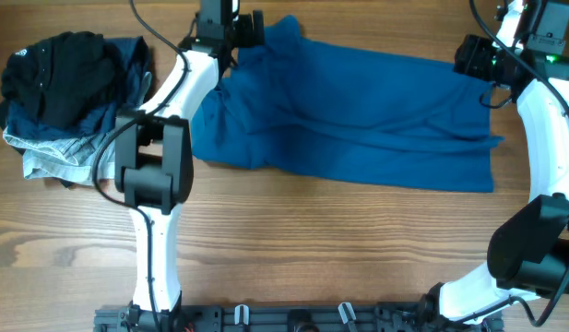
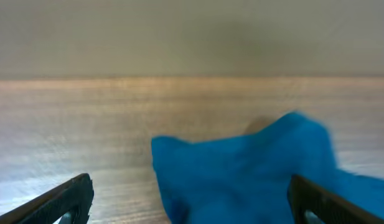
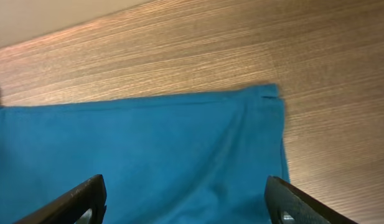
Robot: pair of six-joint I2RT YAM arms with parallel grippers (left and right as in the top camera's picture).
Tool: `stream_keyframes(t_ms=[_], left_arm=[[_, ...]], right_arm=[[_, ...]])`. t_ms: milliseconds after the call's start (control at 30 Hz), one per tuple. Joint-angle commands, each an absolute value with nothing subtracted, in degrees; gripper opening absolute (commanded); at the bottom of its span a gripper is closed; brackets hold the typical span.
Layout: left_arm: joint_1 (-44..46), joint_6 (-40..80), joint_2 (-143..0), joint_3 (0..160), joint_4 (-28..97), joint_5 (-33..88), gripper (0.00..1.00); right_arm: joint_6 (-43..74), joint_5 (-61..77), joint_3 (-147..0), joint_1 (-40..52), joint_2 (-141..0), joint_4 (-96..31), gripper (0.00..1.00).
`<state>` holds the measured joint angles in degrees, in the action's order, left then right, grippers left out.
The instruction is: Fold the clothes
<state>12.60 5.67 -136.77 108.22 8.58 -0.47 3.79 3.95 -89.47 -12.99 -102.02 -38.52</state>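
Note:
The clothes are one wide royal-blue garment lying wrinkled across the middle of the wooden table. My left gripper hovers at its far left corner, where a bunched tip of the blue cloth rises between the spread jaws of the left gripper. My right gripper is over the garment's far right corner. In the right wrist view the blue cloth lies flat under the right gripper, whose jaws stand wide apart, and the hemmed corner sits just ahead. Neither gripper holds anything.
A heap with a black garment on pale denim jeans sits at the far left of the table. Bare wood runs along the front, where both arm bases stand.

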Motion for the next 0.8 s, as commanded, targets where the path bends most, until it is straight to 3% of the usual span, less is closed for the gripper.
stream_keyframes(t_ms=[0, 300, 367, 433, 467, 600, 633, 767], left_arm=[[12.19, 6.9, -140.33, 109.62, 7.57, -0.01, 0.99], [12.25, 9.89, -143.85, 109.62, 5.13, 0.62, 0.92], [12.25, 9.91, -144.03, 109.62, 4.93, 0.64, 0.81], [12.32, 9.91, -144.03, 109.65, 4.49, 0.62, 0.53], [12.32, 9.91, -144.03, 109.65, 4.12, 0.62, 0.44], [11.88, 12.71, -144.0, 110.02, 4.8, 0.19, 0.26], [11.4, 14.39, -143.81, 110.74, 6.0, 0.21, 0.16], [10.52, 14.63, -141.88, 115.07, 12.91, 0.19, 0.04]], right_arm=[[4.56, 2.5, -89.86, -12.75, -102.67, -38.2, 0.83], [4.45, 2.5, -89.86, -12.78, -102.67, -38.44, 0.84], [4.47, 2.5, -89.76, -12.75, -102.67, -38.54, 0.84], [4.49, 2.5, -89.56, -12.75, -102.67, -38.54, 0.84], [4.49, 2.52, -89.56, -12.75, -102.67, -38.61, 0.84], [4.49, 2.52, -89.56, -12.75, -102.67, -38.68, 0.84], [4.51, 2.52, -89.56, -12.75, -102.67, -38.68, 0.84], [4.51, 2.55, -89.56, -12.75, -102.67, -38.61, 0.85]])
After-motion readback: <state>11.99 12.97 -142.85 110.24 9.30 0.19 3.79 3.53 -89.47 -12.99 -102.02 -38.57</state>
